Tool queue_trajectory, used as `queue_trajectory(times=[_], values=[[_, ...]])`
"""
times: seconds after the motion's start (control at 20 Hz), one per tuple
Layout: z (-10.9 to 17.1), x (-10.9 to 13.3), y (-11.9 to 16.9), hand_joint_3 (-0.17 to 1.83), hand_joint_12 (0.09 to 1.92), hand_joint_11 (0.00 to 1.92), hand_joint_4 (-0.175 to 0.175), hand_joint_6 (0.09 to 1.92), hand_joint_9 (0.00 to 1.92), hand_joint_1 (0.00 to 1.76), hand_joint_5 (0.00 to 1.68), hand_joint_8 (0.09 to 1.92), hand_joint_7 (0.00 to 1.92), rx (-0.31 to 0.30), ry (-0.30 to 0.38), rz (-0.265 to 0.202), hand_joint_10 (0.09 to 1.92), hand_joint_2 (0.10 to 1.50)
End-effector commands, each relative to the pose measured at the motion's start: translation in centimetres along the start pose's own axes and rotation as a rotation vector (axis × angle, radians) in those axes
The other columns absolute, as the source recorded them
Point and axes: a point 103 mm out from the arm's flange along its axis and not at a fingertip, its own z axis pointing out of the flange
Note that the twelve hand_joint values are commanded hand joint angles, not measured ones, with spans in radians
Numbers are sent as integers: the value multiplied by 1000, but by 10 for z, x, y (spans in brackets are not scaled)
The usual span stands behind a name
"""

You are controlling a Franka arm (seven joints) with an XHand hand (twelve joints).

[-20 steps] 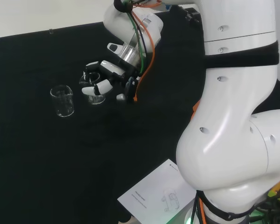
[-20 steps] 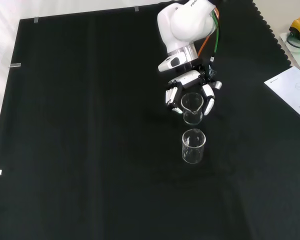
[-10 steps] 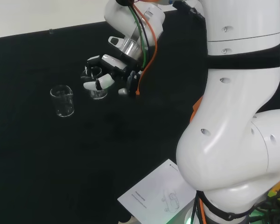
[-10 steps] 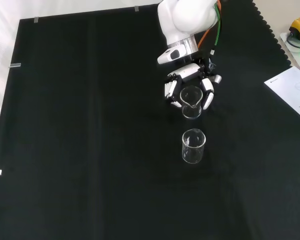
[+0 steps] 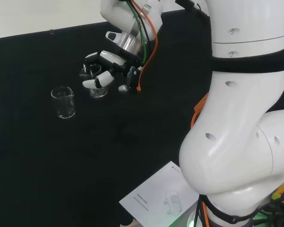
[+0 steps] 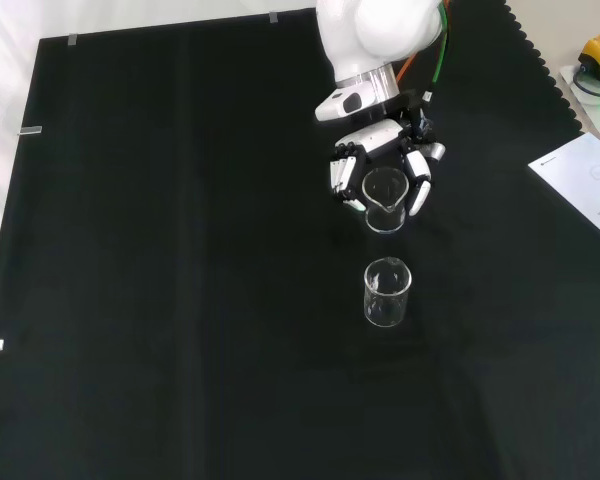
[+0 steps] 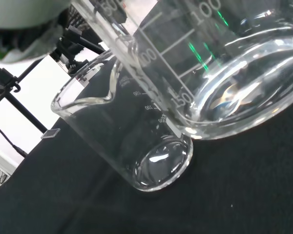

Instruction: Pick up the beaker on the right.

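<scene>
Table (image 6: 180, 300): covered in black cloth, spans the whole working area in the front view.

Arm (image 5: 241, 118): large white links at the right of the head view; the wrist link with green and orange cables reaches over to the upper middle. In the front view the same white link (image 6: 375, 40) enters from the top.

Sheet of white paper (image 5: 161, 198): lies flat on the cloth near the arm's base in the head view; at the right edge in the front view (image 6: 590, 180), well apart from the glassware.

Hand (image 6: 380, 160): black and white, fingers curled around the held beaker, white fingertips on either side of the glass in the front view. Head view agrees (image 5: 106, 71): fingers wrapped round the glass from the right.

Held beaker (image 6: 384, 200): clear glass, spout visible at its rim, appears empty. In the head view (image 5: 97, 87) it is the right-hand one of the two. Whether its base touches the cloth cannot be told from the head or front view. In the wrist view (image 7: 224, 73) it is close and large, printed graduations on its wall.

Second beaker (image 6: 387, 292): clear, upright on the cloth, empty, below the held one in the front view and apart from it; to the left in the head view (image 5: 63, 102). In the wrist view (image 7: 132, 141) it stands beyond the held beaker, spout visible.
</scene>
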Motion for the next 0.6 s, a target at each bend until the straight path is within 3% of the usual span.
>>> queue_trajectory(times=[0.05,0.6], values=[[-1,7,0,993,1400,1210,90,1361,1160,1049,963,1614,1094,0,-3,-4,1447,658],[-2,20,2,1007,1410,1224,87,1368,1168,1050,965,1621,1100,-16,-14,-15,1457,651]])
